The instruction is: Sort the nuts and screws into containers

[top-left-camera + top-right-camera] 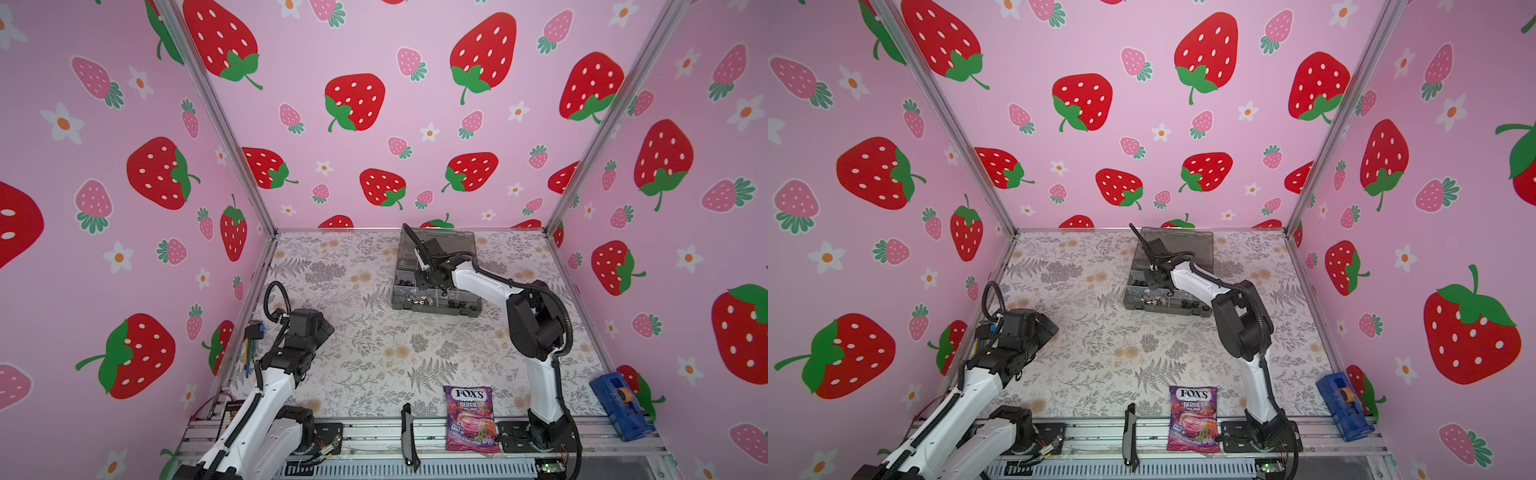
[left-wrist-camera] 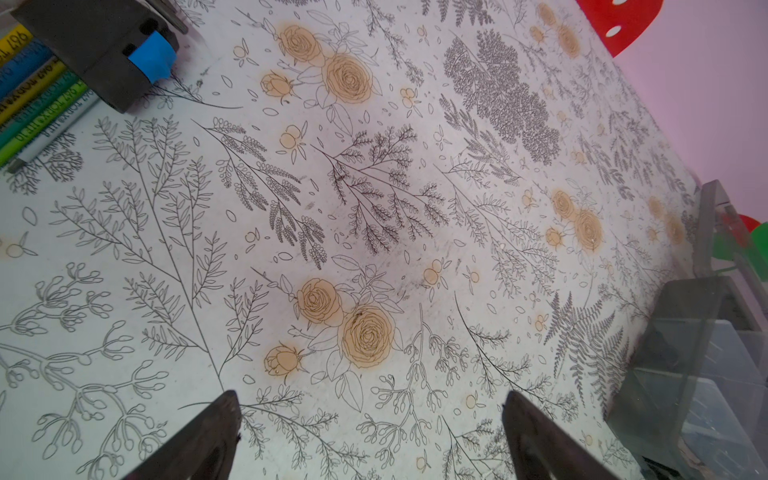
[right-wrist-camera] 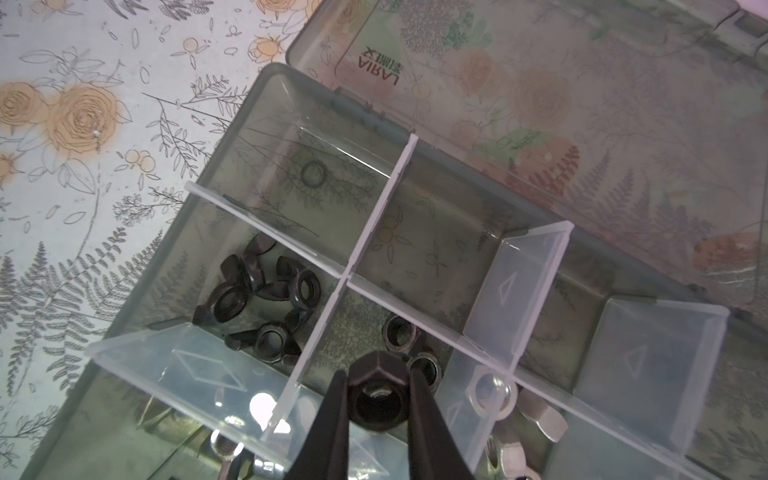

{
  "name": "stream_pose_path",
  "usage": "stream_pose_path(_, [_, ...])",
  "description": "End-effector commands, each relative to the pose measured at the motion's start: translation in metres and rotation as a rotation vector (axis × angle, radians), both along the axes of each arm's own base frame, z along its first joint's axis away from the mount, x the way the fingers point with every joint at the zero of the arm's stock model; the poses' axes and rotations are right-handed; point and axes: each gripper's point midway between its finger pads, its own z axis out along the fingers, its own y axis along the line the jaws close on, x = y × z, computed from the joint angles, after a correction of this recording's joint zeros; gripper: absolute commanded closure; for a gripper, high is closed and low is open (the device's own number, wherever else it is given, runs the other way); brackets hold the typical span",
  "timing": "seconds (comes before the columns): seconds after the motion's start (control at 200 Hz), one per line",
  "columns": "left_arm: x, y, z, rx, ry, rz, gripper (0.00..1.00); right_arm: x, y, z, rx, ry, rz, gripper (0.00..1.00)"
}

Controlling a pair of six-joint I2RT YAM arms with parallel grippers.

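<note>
Black hex nut point(image 3: 376, 399) pinched between the fingers of the right gripper point(image 3: 377, 374), bore facing the wrist camera. It hangs over the organiser box point(image 3: 178, 249), above the compartment point(image 3: 353, 320) that already holds two loose black hex nuts point(image 3: 397, 332). By my reading, the drop is straight down.

White divider point(image 3: 316, 340) sits just beside one finger. Across it lie the black wing nuts point(image 3: 266, 299), so a sideways drift would likely land the nut in the wrong cell. Silver nuts point(image 3: 494, 395) lie on the opposite side, partly under a clear insert. Lid point(image 3: 582, 124) lies open behind.

Left gripper point(image 2: 372, 399) has fingers spread wide and empty over bare floral mat point(image 2: 374, 208), well apart from the box. Candy bag point(image 1: 469, 417), blue box point(image 1: 621, 409) and hex keys point(image 1: 251, 340) sit at the table edges, out of the way.
</note>
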Motion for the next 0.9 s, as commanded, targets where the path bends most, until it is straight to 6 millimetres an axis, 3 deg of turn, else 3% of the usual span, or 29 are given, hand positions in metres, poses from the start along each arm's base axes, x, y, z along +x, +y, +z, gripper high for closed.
stream_pose_path(0.0, [0.0058,0.0009,0.0097,-0.003,-0.031,0.008,0.01,0.0098,-0.0008,0.005,0.003,-0.021,-0.006,0.94])
stream_pose_path(0.655, [0.005,0.0011,0.0086,-0.008,-0.031,0.013,0.0,0.0151,-0.0015,0.0023,0.003,-0.019,-0.007,0.9])
stream_pose_path(0.895, [0.0051,0.0011,0.0086,-0.009,-0.032,0.015,0.01,0.015,0.0028,0.0005,0.02,-0.008,0.009,0.71])
